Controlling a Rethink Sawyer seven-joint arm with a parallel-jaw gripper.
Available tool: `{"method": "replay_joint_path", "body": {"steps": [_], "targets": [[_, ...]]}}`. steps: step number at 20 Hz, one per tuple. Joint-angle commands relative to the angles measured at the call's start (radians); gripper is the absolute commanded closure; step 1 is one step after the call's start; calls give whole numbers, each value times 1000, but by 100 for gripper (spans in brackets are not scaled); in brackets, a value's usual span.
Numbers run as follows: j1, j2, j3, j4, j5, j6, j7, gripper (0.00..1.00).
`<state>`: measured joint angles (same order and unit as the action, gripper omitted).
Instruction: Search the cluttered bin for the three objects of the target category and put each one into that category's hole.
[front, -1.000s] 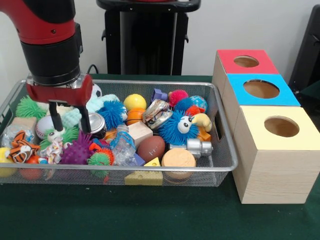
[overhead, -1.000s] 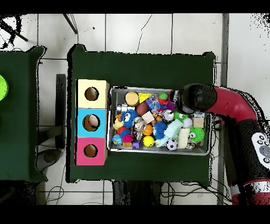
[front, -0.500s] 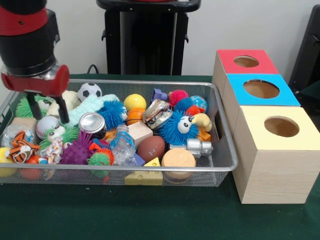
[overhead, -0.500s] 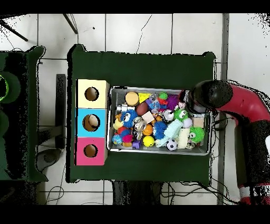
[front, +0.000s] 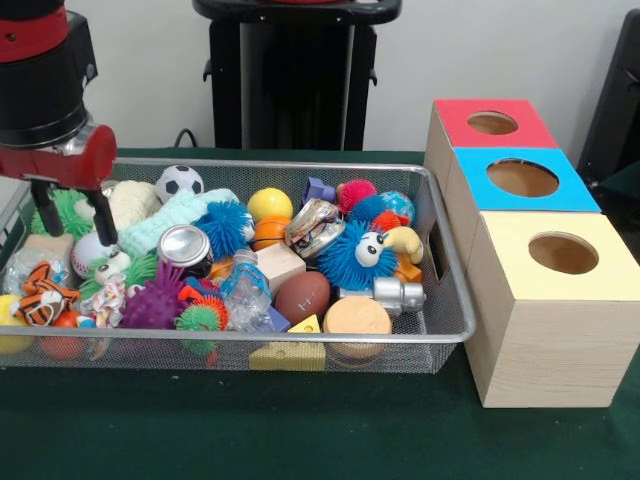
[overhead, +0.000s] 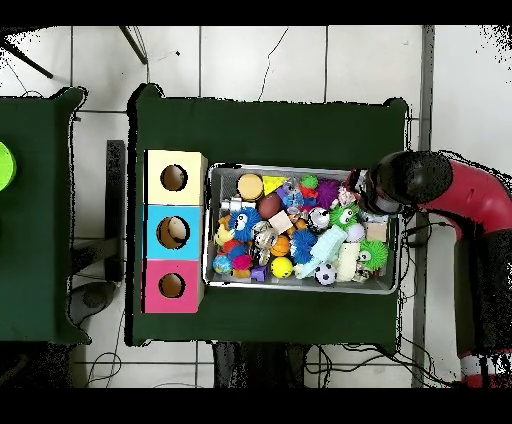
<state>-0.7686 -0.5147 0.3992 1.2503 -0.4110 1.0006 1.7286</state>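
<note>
Bin (front: 440, 300) — one, cluttered | boxes (front: 545, 300) — three (one hole each) | gripper (front: 75, 225) jaws apart, empty

red and black arm (front: 40, 75) with a silver collar, red gripper (front: 74, 217) block, black fingers (front: 104, 224)

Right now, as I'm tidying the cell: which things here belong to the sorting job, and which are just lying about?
Job: gripper, wire bin, red box, blue box, yellow box.
Lying about: side table, green disc on it.
</note>
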Motion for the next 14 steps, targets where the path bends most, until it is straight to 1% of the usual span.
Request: {"method": "replay_joint_path", "body": {"steps": [1, 5, 10, 14], "targets": [[23, 69, 2, -12, -37, -53, -44, 0], [32, 52, -7, 21, -35, -81, -9, 0], [40, 89, -6, -5, -34, -102, -3, 0], [33, 124, 3, -29, -33, -116, -27, 0]]}}
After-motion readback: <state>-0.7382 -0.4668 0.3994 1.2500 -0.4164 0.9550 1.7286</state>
